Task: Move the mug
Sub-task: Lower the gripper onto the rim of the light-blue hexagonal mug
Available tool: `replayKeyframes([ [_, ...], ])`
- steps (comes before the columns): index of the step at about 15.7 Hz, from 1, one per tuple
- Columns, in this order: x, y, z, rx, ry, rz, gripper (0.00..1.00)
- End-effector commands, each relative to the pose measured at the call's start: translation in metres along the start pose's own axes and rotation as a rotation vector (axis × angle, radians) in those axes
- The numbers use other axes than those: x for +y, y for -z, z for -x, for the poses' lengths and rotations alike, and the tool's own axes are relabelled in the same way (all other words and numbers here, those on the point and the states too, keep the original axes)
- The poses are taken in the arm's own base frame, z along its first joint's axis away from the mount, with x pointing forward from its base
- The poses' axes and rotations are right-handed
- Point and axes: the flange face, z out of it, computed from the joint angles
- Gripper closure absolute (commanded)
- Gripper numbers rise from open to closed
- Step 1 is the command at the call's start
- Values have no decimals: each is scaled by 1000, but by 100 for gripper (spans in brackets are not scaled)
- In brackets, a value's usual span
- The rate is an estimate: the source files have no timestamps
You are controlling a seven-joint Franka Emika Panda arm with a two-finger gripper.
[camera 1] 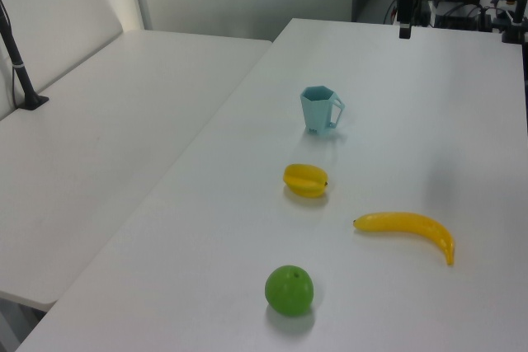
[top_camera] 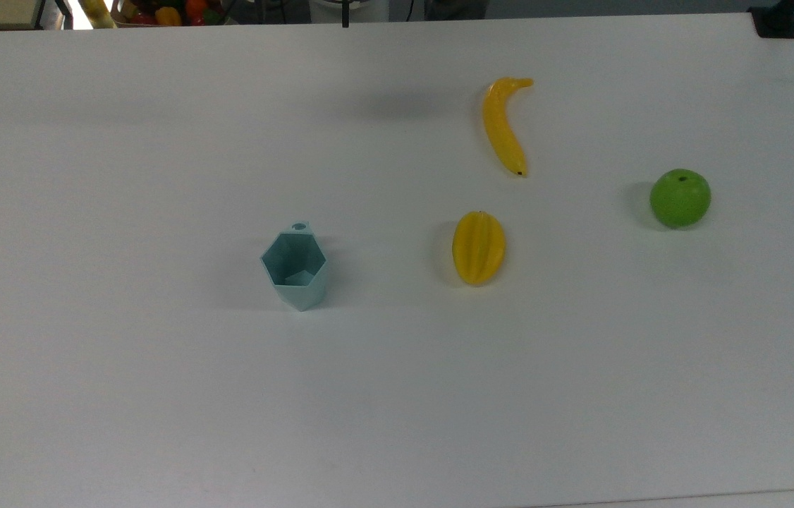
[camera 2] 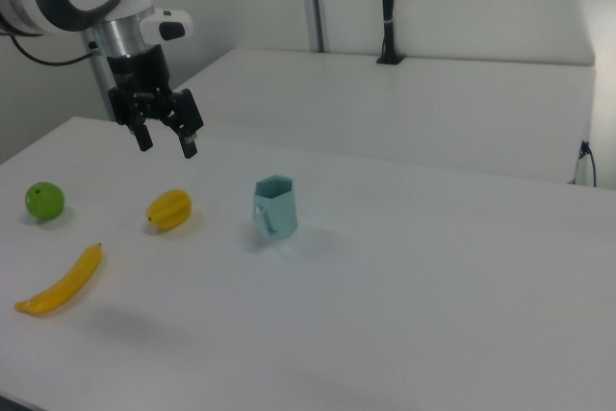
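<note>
The mug stands upright on the bench, mouth up, with the starfruit just beside it on the right view's left. The pincer hangs in the air with its fingers apart and nothing between them, high up near the top view's top edge. So the mug lies below the pincer and off toward the top view's bottom. A grasp would likely mean travelling that way, then descending over the rim.
</note>
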Motion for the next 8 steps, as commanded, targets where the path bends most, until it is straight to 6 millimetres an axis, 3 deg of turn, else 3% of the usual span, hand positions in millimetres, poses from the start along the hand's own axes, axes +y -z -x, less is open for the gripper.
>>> replayKeyframes([
  [1,5,-5,1,-5,8,-20,0],
  [8,5,-17,-6,-18,8,-20,0],
])
